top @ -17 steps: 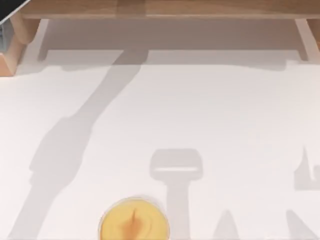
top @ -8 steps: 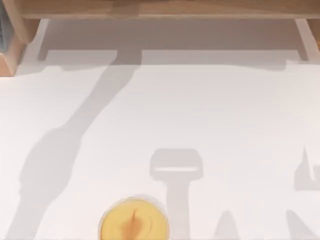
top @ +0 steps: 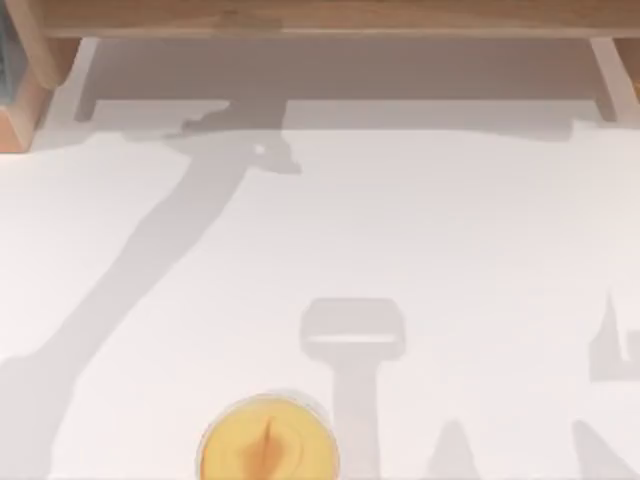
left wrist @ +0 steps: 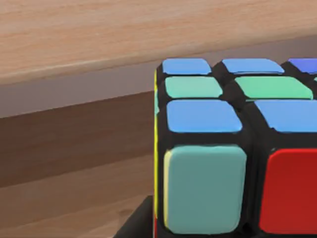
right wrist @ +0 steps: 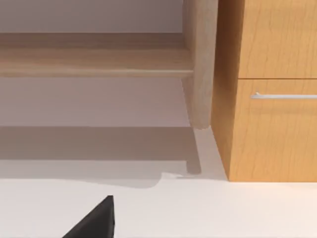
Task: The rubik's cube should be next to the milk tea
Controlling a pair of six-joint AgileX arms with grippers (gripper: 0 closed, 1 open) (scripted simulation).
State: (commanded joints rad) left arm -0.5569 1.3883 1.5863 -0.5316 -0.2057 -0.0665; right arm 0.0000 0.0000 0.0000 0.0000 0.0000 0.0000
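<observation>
The milk tea [top: 266,442] is a round cup with a creamy yellow surface and an orange streak, standing at the table's front edge, left of centre. In the left wrist view the rubik's cube [left wrist: 233,148] looms very close, showing blue, green, teal and red squares with black edges. A black finger [left wrist: 137,227] of my left gripper presses against the cube's lower side, with a wooden shelf board behind it. A black part of my right gripper [right wrist: 94,223] hangs over the white table.
A wooden shelf [top: 320,20] runs along the table's back edge on pale legs [top: 612,70]. A wooden cabinet [right wrist: 272,99] with a drawer handle stands beside the shelf leg. Arm shadows lie across the white tabletop [top: 450,230].
The left arm's long shadow has swung toward the table's left front, and a gripper-shaped shadow now shows at the back near the shelf. The milk tea has not moved.
</observation>
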